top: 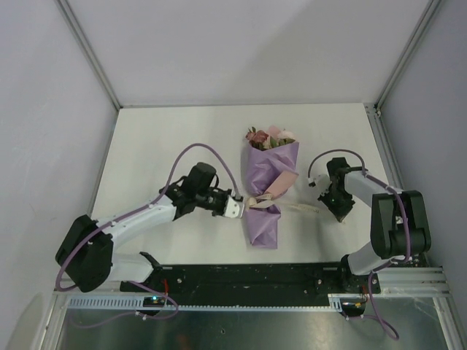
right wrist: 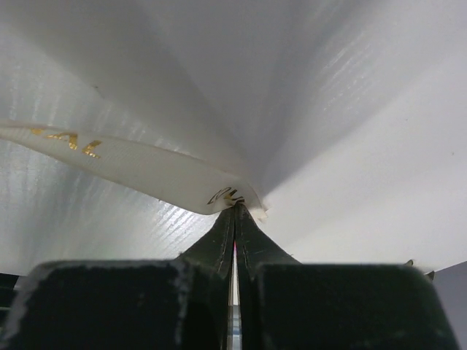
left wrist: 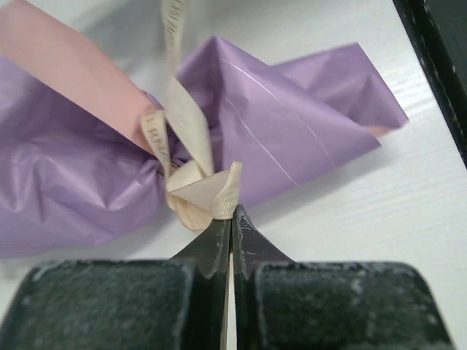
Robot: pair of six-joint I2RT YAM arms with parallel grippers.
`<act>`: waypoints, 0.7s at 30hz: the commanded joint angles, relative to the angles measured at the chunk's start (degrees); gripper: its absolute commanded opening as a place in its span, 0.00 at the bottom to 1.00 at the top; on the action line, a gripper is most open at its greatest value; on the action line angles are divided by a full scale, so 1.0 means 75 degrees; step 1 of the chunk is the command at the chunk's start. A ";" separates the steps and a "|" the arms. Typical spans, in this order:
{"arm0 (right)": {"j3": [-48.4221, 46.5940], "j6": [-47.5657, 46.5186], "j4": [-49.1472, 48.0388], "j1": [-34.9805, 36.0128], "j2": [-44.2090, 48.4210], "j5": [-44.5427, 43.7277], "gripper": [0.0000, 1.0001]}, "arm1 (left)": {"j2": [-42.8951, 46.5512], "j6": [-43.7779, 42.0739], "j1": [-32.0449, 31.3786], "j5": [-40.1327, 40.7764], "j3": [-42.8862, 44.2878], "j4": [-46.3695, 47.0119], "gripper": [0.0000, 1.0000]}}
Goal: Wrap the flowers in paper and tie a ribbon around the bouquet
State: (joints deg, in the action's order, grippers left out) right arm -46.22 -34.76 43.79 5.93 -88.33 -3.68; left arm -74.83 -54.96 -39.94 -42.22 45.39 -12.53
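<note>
The tabletop (top: 168, 138) is seen beneath both pincers. The bouquet (top: 268, 175) is laid on it between them, its pinched waist just ahead of the left pincer (top: 237, 208) and some way to the left of the right pincer (top: 338, 210). The lilac paper (left wrist: 292, 117) is already gathered into a cone, with a pink flap up and to the right of the left pincer's tips. The flowers (top: 264, 137) are found at the cone's far mouth, beyond and to the right of the left pincer. The ribbon (left wrist: 191, 182) is looped at the waist, and one length is led across towards the right pincer.

The left pincer is fully closed, with a fold of ribbon nipped at its tips, hard against the waist; the right pincer is likewise closed, with the ribbon's printed end nipped at its very tips.

The wrapping is judged done and the tying is the step in hand; whether a knot is yet formed cannot be told. An even, low, opposed pull on both lengths is called for next; the thin paper is likely to be torn, or the light bouquet dragged, if one side is pulled harder.
</note>
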 commanded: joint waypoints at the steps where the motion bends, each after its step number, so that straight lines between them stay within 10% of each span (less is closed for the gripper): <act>1: 0.0301 -0.0160 -0.0141 -0.0258 -0.0646 0.0263 0.00 | 0.0443 -0.1774 0.0022 -0.0111 -0.0743 0.0098 0.02; 12: -0.0514 0.0035 0.0113 -0.0708 -0.1355 0.0397 0.00 | -0.0134 -0.3867 -0.0274 0.0351 -0.1417 0.0100 0.18; 21: -0.1567 -0.0408 0.0951 -0.1035 -0.0625 0.1624 0.17 | 0.0516 -0.2431 0.0038 0.0661 -0.0949 0.0040 0.43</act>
State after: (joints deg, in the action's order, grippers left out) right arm -54.89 -34.83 52.18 -0.99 -96.53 2.26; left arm -77.03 -78.74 -41.63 -37.41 35.27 -13.08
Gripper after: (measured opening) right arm 0.110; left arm 0.416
